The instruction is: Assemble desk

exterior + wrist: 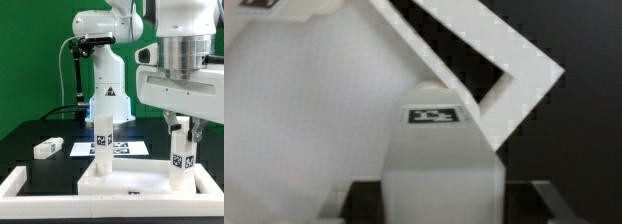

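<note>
Because each leg has to meet the slab end-on, your tool [183,138] has its two fingers clamped on the held leg [182,156] and carries it upright. The leg's lower end is at or just above the desk slab [135,182], near the corner on the exterior view's right. Neither view lets you tell whether it touches. The wrist view looks down the leg's length with its marker square to the camera, which suggests a centred grip and no tilt.

The standing leg [101,140] is upright on the slab toward the exterior view's left, so I judge one fitting done and this one the second. The slab lies just inside the white frame [20,185], probably so that the frame braces it against the push of the fitting. The loose leg [46,148] lies on its side well apart from the slab, within easy reach for a later step. You cannot see a fourth leg.

Your counter [30,125] is flat and matt black, with the marker board [135,148] lying just behind the slab. Beyond it the arm's base [105,90] stands against a dark green backdrop.
</note>
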You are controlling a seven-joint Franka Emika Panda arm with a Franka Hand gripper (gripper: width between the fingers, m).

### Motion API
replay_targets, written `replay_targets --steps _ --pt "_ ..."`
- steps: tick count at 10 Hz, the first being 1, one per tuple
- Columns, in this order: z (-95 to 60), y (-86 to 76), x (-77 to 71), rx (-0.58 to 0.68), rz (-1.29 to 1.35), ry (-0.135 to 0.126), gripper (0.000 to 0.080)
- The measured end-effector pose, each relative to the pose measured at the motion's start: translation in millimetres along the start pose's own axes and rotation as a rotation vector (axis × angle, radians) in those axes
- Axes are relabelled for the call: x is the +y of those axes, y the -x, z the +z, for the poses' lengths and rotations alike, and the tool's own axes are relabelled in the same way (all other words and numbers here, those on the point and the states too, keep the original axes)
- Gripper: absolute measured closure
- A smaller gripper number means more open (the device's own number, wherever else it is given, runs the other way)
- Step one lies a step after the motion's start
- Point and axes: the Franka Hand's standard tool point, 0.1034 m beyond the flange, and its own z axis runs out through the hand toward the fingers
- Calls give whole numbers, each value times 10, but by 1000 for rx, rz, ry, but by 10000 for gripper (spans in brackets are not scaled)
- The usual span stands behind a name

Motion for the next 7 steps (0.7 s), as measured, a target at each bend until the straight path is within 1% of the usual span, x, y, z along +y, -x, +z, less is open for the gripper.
replay_targets --steps 2,3,4,5,6,7 --pt "0 16 -15 12 163 -1 509" --pt "1 25 -28 23 257 -7 509" --pt "5 37 -18 34 352 -28 509" --pt "3 57 -20 45 454 -70 509" --pt "10 75 10 45 501 -141 509" --pt "23 85 89 52 542 -234 509"
